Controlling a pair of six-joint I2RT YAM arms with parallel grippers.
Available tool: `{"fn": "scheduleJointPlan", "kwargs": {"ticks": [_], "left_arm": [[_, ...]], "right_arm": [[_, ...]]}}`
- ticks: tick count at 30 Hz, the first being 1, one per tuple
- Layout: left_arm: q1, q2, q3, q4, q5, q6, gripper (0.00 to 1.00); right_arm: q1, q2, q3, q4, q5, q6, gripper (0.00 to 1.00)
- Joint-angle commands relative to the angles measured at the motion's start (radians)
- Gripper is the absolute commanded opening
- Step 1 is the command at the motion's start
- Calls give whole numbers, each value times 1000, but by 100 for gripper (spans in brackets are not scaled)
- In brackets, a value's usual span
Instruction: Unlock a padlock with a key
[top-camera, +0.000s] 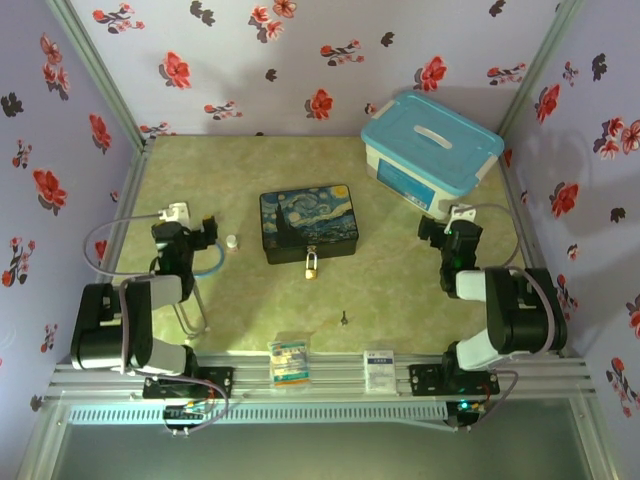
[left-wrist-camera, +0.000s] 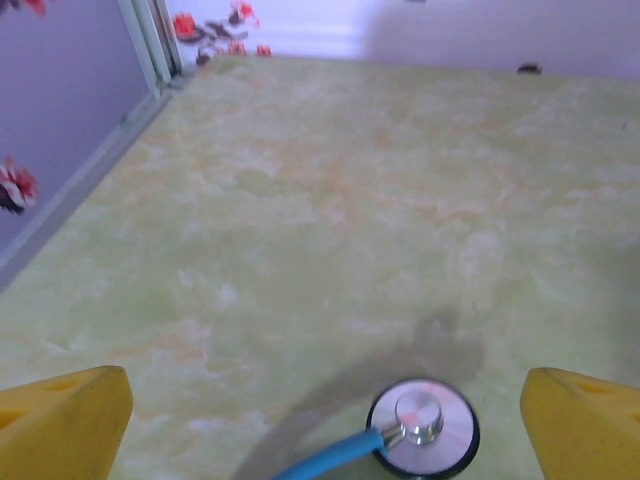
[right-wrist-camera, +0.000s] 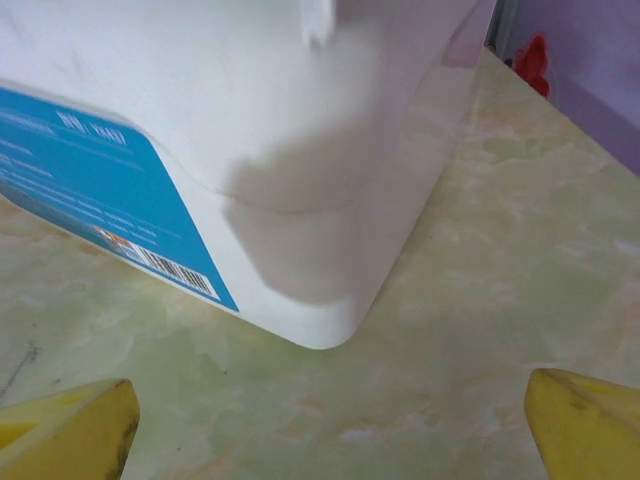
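The key (top-camera: 343, 318) is seen at 8 o'clock from the released right claw (right-wrist-camera: 330, 430) (the nearer). The left claw (left-wrist-camera: 322, 425) is released too.

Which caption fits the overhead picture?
Left arm and right arm flank a Starry Night tin; a brass padlock sits at its front edge, the key lies nearer.

Your top cam sits high over the near edge of the table (top-camera: 400, 280) and looks down on all of it, with the Starry Night tin (top-camera: 309, 222) near the middle. Left wrist cam hangs low, left of the tin, facing the back wall (left-wrist-camera: 480, 30). Right wrist cam's jammed up close to the storage box (right-wrist-camera: 250, 150) right of the tin. You get that box in the top view too.
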Motion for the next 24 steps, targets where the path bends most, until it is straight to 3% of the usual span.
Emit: {"fn": "scheduleJointPlan", "kwargs": {"ticks": [1, 4, 7, 10, 13, 16, 20, 24], "left_arm": [[9, -59, 23, -65, -38, 9, 100], [8, -130, 27, -102, -44, -10, 100], [11, -262, 123, -344, -43, -143, 100], [10, -336, 209, -520, 41, -287, 100], [8, -418, 191, -555, 124, -422, 100], [-4, -495, 196, -658, 202, -517, 100], [-92, -563, 208, -748, 281, -543, 100], [-165, -554, 231, -821, 464, -597, 100]], "right_arm": [[-7, -95, 37, -105, 7, -14, 99], [-7, -179, 54, -204, 60, 37, 99], [-15, -259, 116, -413, 82, 183, 99], [-19, -292, 203, -628, -40, 253, 99], [-15, -321, 243, -757, -215, 300, 99], [8, -351, 265, -877, -275, 353, 99], [109, -388, 277, -997, -302, 364, 98], [244, -405, 281, -1088, -304, 376, 94]]}}
